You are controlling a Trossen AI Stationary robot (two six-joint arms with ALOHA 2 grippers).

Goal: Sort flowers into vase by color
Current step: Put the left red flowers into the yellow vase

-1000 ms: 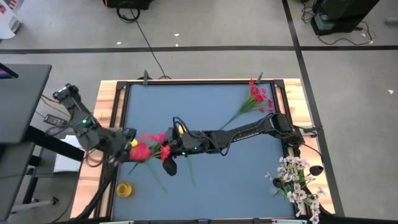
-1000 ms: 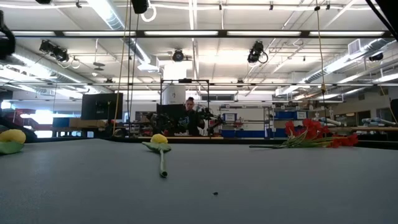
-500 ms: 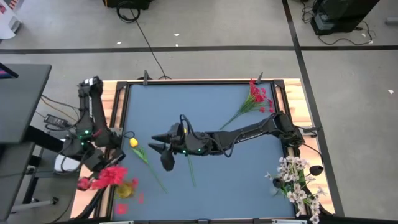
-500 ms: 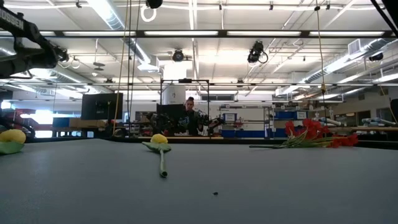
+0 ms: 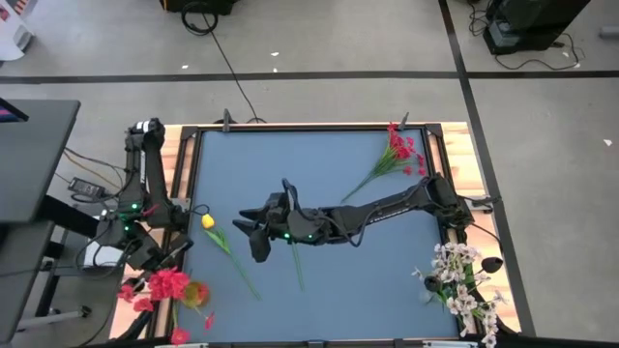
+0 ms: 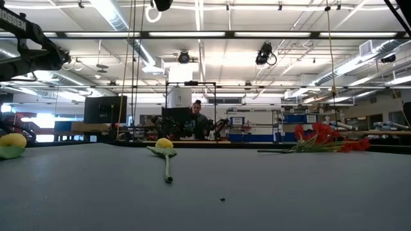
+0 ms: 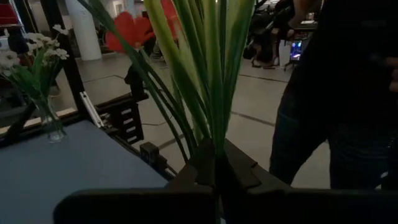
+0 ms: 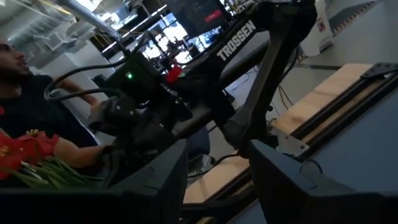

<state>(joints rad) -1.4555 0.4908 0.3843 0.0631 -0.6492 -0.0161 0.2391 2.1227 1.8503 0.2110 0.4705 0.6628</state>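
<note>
My left gripper (image 5: 153, 266) is past the table's near left corner, shut on a bunch of red flowers (image 5: 169, 284). A round yellow object (image 5: 197, 293) shows right beside them. My right gripper (image 5: 253, 232) hangs open over the table's middle with nothing between its fingers (image 8: 168, 177). One yellow tulip (image 5: 207, 221) lies flat on the blue table left of it. A second tulip (image 6: 164, 144) lies under the right arm, only its stalk (image 5: 296, 266) showing from above. More red flowers (image 5: 397, 155) lie at the far right. White flowers (image 5: 462, 285) stand in a glass vase (image 7: 48, 124) at the near right. My left gripper pinches the red flowers' green stalks (image 7: 214, 134) between its two fingers as one bundle. The fingers lie about level, and the stalks fan out beyond them to the red blooms (image 7: 129, 31). The whole bunch is lifted clear of the table.
A person in dark clothes (image 7: 339, 118) stands close by the table's near side, near my left arm. The wooden frame (image 5: 166, 159) rims the blue table. Cables lie on the floor at the left.
My left gripper has swung from the table's middle left toward its near left corner, carrying the red flowers away from my right gripper and past the table's edge. The bunch has stayed clear of the table. My right gripper has stayed over the middle.
</note>
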